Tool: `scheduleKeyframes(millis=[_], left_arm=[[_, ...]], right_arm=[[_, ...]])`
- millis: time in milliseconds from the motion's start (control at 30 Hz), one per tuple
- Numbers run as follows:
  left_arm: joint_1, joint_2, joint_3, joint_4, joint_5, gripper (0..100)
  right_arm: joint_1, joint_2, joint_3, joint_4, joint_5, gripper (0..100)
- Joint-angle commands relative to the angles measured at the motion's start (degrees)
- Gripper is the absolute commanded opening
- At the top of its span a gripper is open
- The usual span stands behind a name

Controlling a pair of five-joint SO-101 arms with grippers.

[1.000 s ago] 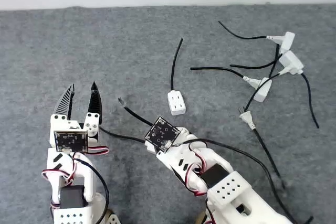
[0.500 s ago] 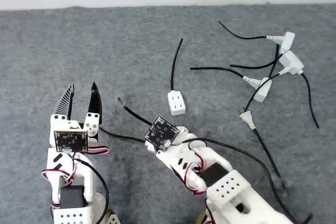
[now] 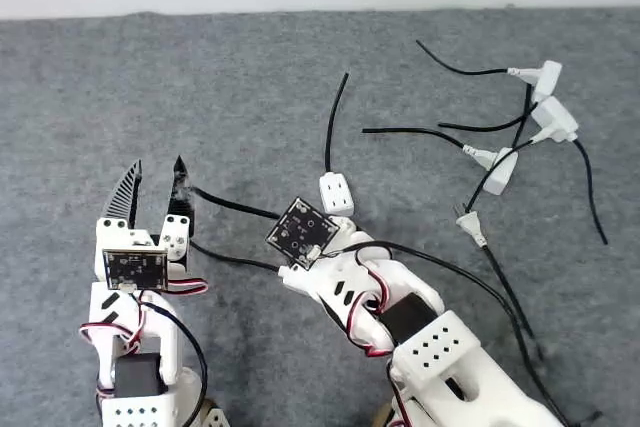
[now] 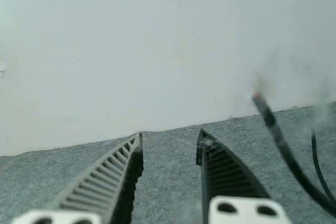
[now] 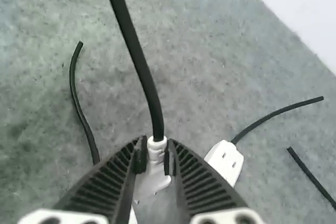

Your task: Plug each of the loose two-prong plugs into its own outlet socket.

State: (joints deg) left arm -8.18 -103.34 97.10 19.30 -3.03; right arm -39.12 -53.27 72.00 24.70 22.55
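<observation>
Plug (image 5: pixel 151 176) faces its test near the middle of the worktop (image 3: pixel 250 97). From above, the right arm (image 3: pixel 350 292) leans in from the near edge, its wrist just beside the white socket (image 3: pixel 336 195), whose short lead runs toward the far edge. The plug's black cord (image 3: pixel 235 205) trails sideways from that wrist and ends just beside the left gripper (image 3: pixel 155 179), which stands spread and holds nothing near the left edge. More plugs and sockets (image 3: pixel 555 119) lie tangled by the right edge, and a loose plug (image 3: pixel 470 224) lies a little nearer the middle.

From the left wrist, the cord's free end pokes up just beside one of the spread fingers (image 4: pixel 226 177). A swing of the right arm could drag that end across the finger and twist the plug in its hold.

From the right wrist, the right gripper (image 5: pixel 155 148) pinches the plug at its collar, the cord rising straight out between the jaws. The socket lies near, off to one side and apart. The prongs are hidden below the gripper, so their line-up with the slots cannot be told. As it looks here, nothing braces the socket, and a push that lands off-slot could shove it across the worktop or tip it. A stiff cord levering against so narrow a pinch could also turn the plug or pull it free.
</observation>
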Motion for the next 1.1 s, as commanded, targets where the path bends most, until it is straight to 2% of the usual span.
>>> scheduleKeyframes(millis=[0,167,433,733,900,1067], left_arm=[[0.5,-0.4,-0.6,-1.1,-0.4,17],[0.5,-0.4,-0.6,-1.1,-0.4,17],[0.5,-0.4,-0.6,-1.1,-0.4,17],[1.0,-0.4,-0.6,-1.1,-0.4,17],[1.1,-0.4,-0.6,-1.1,-0.4,17],[1.1,-0.4,-0.6,-1.1,-0.4,17]], right_arm=[[0.4,-0.7,-1.1,0.1,-0.6,0.9],[0.3,-0.7,1.8,0.1,-7.9,0.9],[-0.2,-0.7,9.5,-2.8,-8.7,0.9],[-8.2,-0.7,10.2,-8.5,-8.7,0.9],[-5.0,-0.7,7.5,-8.7,-8.5,0.9],[1.5,-0.7,0.5,-8.1,-8.4,0.8]])
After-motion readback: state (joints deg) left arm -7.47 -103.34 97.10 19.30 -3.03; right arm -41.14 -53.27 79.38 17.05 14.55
